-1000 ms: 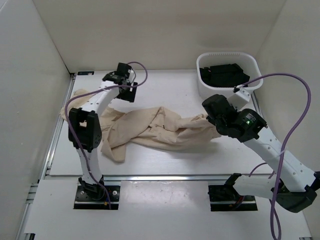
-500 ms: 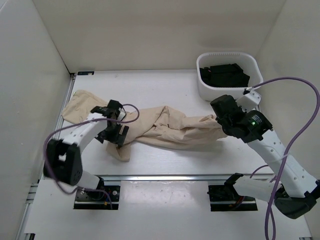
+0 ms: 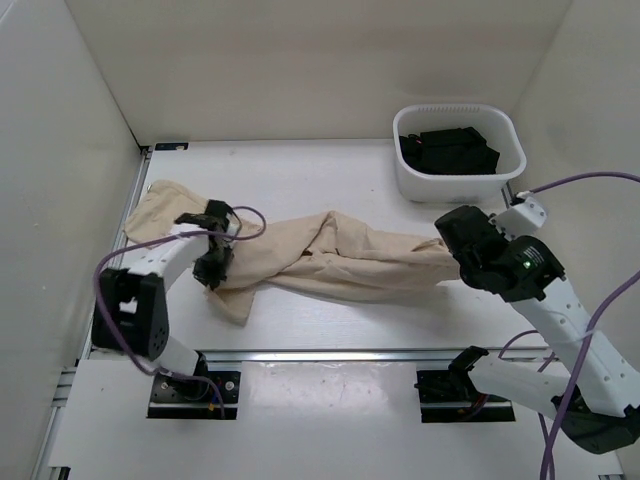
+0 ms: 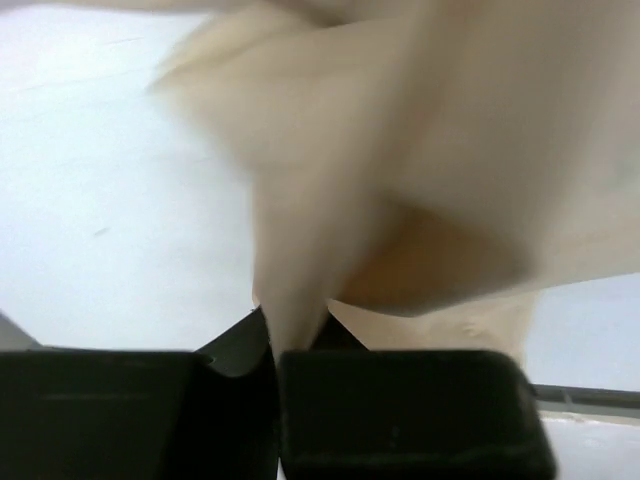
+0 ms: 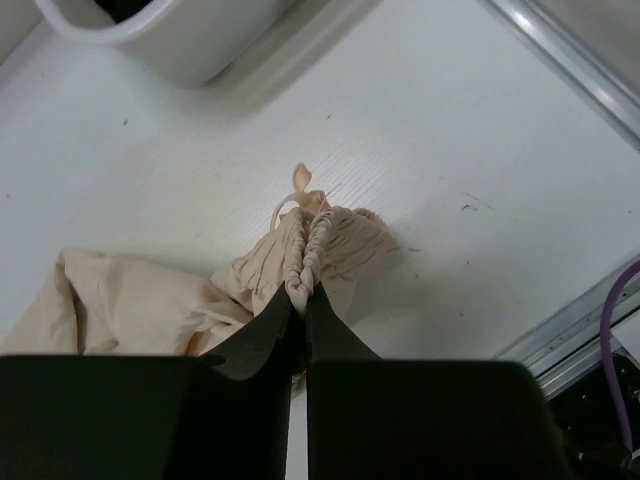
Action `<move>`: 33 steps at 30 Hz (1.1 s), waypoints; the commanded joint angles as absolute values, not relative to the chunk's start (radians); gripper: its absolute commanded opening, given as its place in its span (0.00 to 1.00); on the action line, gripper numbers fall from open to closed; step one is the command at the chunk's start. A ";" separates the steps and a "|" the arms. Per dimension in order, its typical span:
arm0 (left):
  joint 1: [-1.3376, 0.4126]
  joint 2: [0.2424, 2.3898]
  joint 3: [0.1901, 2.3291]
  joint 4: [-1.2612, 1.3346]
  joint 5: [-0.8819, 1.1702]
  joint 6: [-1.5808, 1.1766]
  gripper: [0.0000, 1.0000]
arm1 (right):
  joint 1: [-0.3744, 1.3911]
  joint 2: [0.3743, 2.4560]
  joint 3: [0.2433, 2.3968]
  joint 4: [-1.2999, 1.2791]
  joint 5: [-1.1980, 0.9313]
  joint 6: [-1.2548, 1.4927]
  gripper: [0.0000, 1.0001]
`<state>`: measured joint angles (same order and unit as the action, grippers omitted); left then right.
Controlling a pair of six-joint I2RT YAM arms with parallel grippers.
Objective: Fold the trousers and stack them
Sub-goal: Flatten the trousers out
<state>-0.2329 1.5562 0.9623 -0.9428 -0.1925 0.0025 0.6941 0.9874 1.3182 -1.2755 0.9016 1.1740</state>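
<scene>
The beige trousers (image 3: 340, 262) lie stretched across the table from far left to right. My left gripper (image 3: 212, 268) is shut on a fold of a trouser leg near its left part; in the left wrist view the cloth (image 4: 400, 180) rises from between the shut fingers (image 4: 290, 330). My right gripper (image 3: 452, 250) is shut on the gathered waistband (image 5: 325, 245) at the right end, seen pinched between the fingers (image 5: 305, 300) in the right wrist view.
A white basket (image 3: 458, 178) with black garments (image 3: 448, 148) stands at the back right; its rim (image 5: 170, 50) shows in the right wrist view. White walls enclose the table on three sides. A metal rail (image 3: 320, 353) runs along the near edge.
My left arm swung from the back down onto the trouser leg and its gripper shut on the cloth. My right gripper drew the waistband rightward, stretching the trousers out.
</scene>
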 commanded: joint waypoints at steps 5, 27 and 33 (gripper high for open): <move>0.119 1.239 1.253 -0.963 -0.215 0.000 0.14 | 0.690 0.862 1.378 -1.486 1.166 1.201 0.00; 0.400 1.924 1.786 -0.943 -0.204 0.000 1.00 | 0.538 1.238 1.279 -1.106 0.916 0.779 0.00; 0.530 1.700 1.600 -0.919 -0.128 0.000 1.00 | 0.417 1.229 1.250 -1.115 0.891 0.713 0.00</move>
<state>0.4618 1.8526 1.6478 -0.9257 -0.1677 0.0010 0.4690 1.2556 1.2472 -1.1255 0.8982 0.7761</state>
